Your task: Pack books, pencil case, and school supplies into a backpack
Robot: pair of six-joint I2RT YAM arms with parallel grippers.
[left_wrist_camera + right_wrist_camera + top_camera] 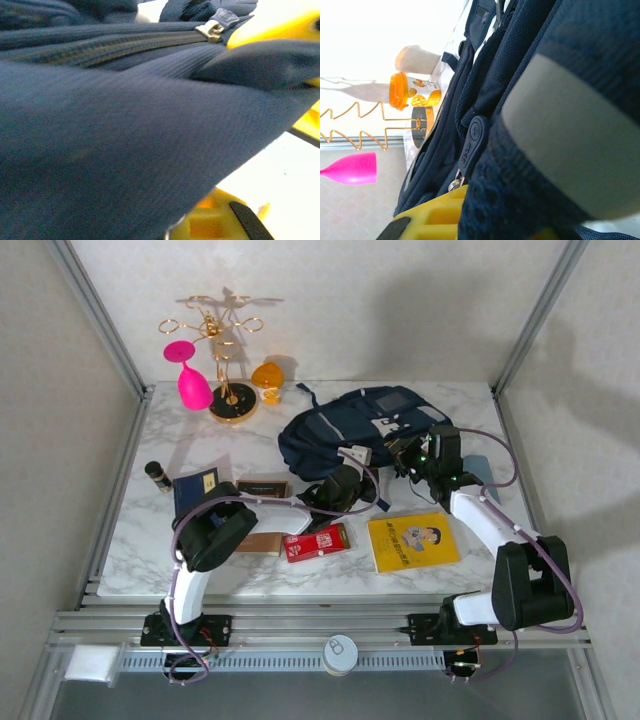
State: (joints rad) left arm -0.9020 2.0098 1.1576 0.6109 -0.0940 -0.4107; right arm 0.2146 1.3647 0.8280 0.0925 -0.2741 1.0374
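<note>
Top view: high over the near edge of the table [150, 560], facing down and forward, far enough to take in all of it.
Left wrist: pressed against the backpack [100, 150], looking along its fabric; very near, blurred.
Right wrist: rolled sideways, close on the backpack, looking past it to the pink glass [352, 168] and orange jar [402, 91].
Shared: backpack in all three; glass and jar in top and right wrist.

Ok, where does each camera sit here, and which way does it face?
Top external: above, behind the bases, looking down at the table; both arms, left hand and right hand on the backpack.
Left wrist: against backpack fabric; yellow finger below.
Right wrist: along the backpack toward the pink glass; yellow finger below.
Shared: all see the backpack.
</note>
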